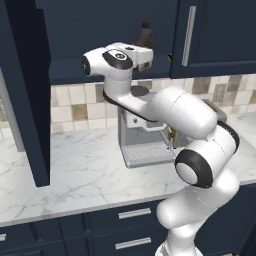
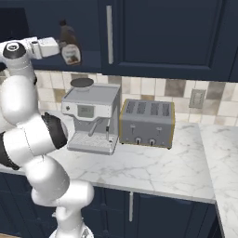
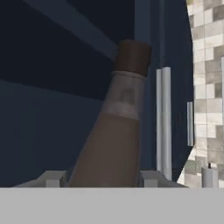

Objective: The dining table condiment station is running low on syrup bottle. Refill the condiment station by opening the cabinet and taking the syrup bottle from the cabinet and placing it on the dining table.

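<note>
Gripper [image 2: 65, 50] is up at the open cabinet [image 1: 100, 30], fingers clamped on the lower body of the syrup bottle [image 2: 69, 44]. Hand view: bottle [image 3: 114, 131] sits between the two fingertips [image 3: 52, 178], one on each side, touching; neck and cap extend away from the fingers, tilted to one side. Left base view: bottle [image 1: 145, 37] pokes up just beyond the hand, in the cabinet opening over the shelf edge. Cabinet door [image 1: 27, 95] is swung wide open. Below the fingers: coffee machine [image 2: 90, 118], toaster [image 2: 147, 123] beside it on the counter [image 2: 162, 172].
</note>
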Motion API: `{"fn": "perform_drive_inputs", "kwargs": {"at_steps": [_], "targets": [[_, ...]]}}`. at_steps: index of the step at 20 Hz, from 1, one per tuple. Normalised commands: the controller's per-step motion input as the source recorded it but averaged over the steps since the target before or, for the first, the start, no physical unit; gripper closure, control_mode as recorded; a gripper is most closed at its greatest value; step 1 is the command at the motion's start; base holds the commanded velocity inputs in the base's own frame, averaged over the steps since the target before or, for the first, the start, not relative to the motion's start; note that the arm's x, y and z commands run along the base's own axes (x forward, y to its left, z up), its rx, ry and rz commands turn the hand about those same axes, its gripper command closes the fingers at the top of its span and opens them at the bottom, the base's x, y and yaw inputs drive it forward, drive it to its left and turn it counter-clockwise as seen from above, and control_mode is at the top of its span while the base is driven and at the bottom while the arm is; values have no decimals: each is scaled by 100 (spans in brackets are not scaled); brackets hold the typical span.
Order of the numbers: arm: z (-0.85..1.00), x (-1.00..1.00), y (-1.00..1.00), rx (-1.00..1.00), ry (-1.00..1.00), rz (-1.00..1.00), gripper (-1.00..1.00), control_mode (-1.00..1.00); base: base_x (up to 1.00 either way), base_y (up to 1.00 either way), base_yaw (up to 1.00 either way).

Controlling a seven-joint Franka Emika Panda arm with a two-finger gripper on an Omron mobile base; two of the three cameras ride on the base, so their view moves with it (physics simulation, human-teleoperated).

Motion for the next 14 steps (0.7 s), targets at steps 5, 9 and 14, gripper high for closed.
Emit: {"fn": "perform_drive_inputs", "kwargs": {"at_steps": [5,9,14], "targets": [[18,-100,0,1,0,26,100,-100,0,0,0],[12,-100,-9,4,2,27,100,-100,0,0,0],[2,-100,-40,11,22,25,100,-100,0,0,0]]}}
